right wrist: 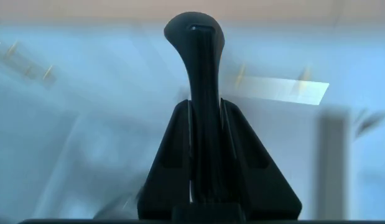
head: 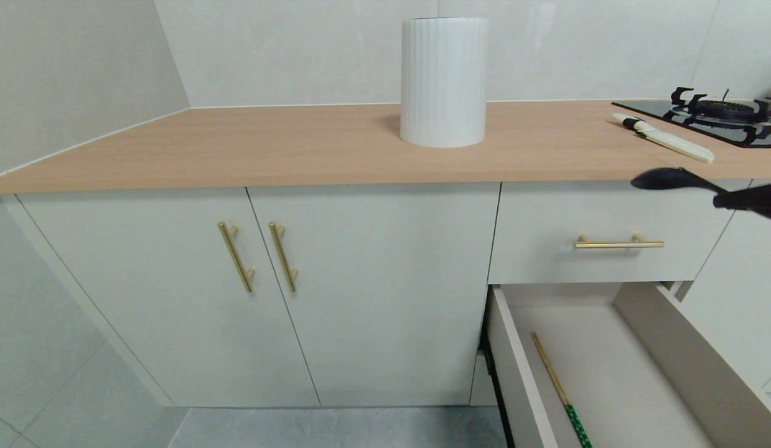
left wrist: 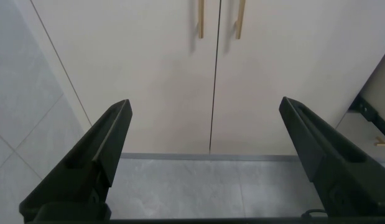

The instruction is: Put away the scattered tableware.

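The black, smooth-handled spoon with an oval bowl (head: 668, 179) hangs in the air just in front of the counter's edge, above and beyond the pulled-out pale drawer (head: 508, 361). The right gripper (head: 727, 200) has its jaws clenched on the handle, and the bowl sticks well out ahead of them (right wrist: 195, 37). It looks like a light, stiff plastic or nylon piece, unlikely to bend or break, but the slim glossy handle could swivel or slide in so narrow a hold. A grip nearer the middle of the handle, as here, seems the safer one. A pair of wooden chopsticks with green ends (head: 554, 381) already lies along the drawer floor, near its left wall. On the wood-grain counter (head: 267, 146) a long white knife (head: 662, 137) rests just beside the black gas hob (head: 721, 115). It probably wants taking by the handle, though which end that is I cannot tell for sure. The left gripper (left wrist: 204, 112) hangs low before the cabinet doors with its jaws released and wide, grasping nothing.
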{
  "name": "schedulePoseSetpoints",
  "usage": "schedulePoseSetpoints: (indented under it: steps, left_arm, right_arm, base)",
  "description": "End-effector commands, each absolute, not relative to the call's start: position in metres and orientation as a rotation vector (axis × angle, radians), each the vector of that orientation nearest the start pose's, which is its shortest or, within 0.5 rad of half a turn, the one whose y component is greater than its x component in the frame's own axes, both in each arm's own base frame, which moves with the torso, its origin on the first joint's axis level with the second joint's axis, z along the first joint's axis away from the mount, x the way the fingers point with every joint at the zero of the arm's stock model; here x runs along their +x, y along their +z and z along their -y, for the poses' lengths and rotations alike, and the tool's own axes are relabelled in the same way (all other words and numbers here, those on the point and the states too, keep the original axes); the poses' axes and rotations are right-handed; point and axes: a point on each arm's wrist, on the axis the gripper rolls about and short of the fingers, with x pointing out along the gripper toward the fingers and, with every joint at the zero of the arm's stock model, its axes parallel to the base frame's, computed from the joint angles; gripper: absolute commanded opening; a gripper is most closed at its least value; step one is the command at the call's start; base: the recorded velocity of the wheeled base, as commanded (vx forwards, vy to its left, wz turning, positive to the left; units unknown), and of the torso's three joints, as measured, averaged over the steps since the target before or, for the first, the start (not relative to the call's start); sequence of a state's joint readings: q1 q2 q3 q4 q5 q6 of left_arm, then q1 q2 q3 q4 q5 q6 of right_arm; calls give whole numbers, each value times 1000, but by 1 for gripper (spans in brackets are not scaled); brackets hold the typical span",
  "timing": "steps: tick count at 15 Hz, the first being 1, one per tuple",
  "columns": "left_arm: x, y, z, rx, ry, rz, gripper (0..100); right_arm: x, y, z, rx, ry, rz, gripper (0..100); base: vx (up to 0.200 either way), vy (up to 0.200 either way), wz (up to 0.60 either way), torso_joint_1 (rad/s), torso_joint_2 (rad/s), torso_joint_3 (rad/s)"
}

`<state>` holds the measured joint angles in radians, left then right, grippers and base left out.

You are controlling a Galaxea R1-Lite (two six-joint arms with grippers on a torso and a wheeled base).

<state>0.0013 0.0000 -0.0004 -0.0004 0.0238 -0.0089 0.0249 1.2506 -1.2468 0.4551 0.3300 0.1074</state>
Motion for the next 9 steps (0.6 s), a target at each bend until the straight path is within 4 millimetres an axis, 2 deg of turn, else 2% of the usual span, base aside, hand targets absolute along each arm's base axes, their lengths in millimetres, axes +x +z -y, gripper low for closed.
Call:
schedulePoseSetpoints:
  steps: [1, 2, 4, 5, 9]
  left_arm:
    - [-23, 75, -1, -9, 26, 0, 100]
    - [-23, 76, -1, -9, 26, 2, 100]
    - [-23, 76, -1, -9, 26, 2, 100]
    - [-23, 76, -1, -9, 26, 2, 100]
    - [-23, 76, -1, -9, 26, 2, 100]
  right_arm:
    - [129, 286, -10, 191, 335, -521, 0]
    - [130, 277, -10, 195, 333, -553, 0]
    - [147, 245, -11, 143, 344, -688, 0]
    - [160, 227, -9, 148, 332, -774, 0]
    - [204, 183, -6, 149, 247, -969, 0]
  base:
    - [0, 0, 0, 0, 0, 0]
    - [0, 0, 0, 0, 0, 0]
    - [0, 0, 0, 0, 0, 0]
    - [0, 0, 0, 0, 0, 0]
    - [0, 0, 0, 0, 0, 0]
